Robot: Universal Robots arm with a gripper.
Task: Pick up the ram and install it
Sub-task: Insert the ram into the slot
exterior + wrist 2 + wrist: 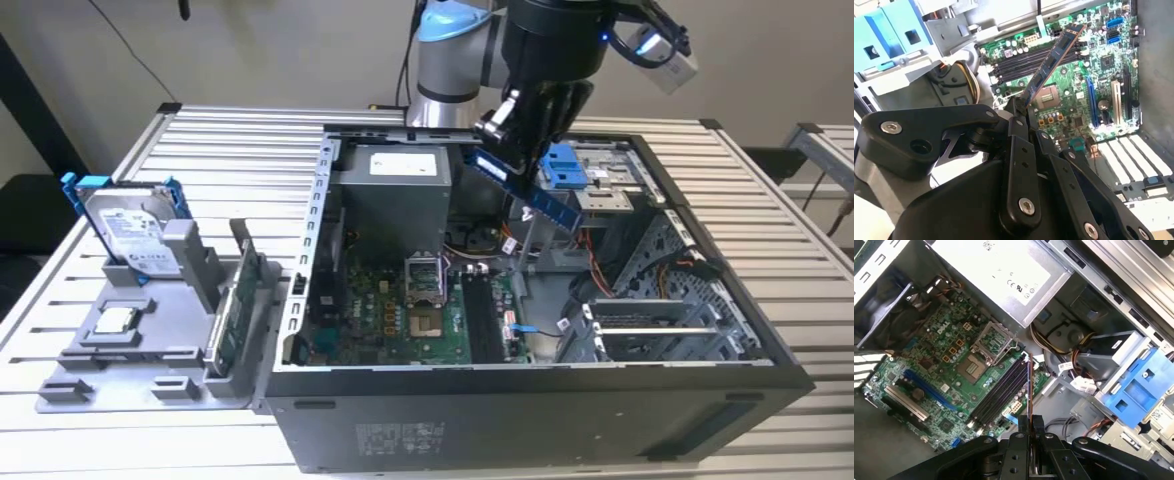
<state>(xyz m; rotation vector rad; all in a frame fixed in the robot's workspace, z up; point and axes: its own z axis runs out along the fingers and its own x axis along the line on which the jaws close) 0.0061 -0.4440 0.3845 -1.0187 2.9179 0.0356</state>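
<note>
My gripper hangs over the open computer case, shut on the ram. The ram is a long, thin, dark stick with black chips, held near its middle and slanting down into the case, above the motherboard. In the second wrist view the ram sticks out from the shut fingers over the black memory slots. In the first wrist view it shows edge-on as a thin line running from the gripper toward the slots. It is clear of the board.
A grey power supply and a blue drive bracket flank the gripper inside the case. On the exterior view's left, a grey fixture holds a hard drive in a blue bracket and a green circuit board on edge.
</note>
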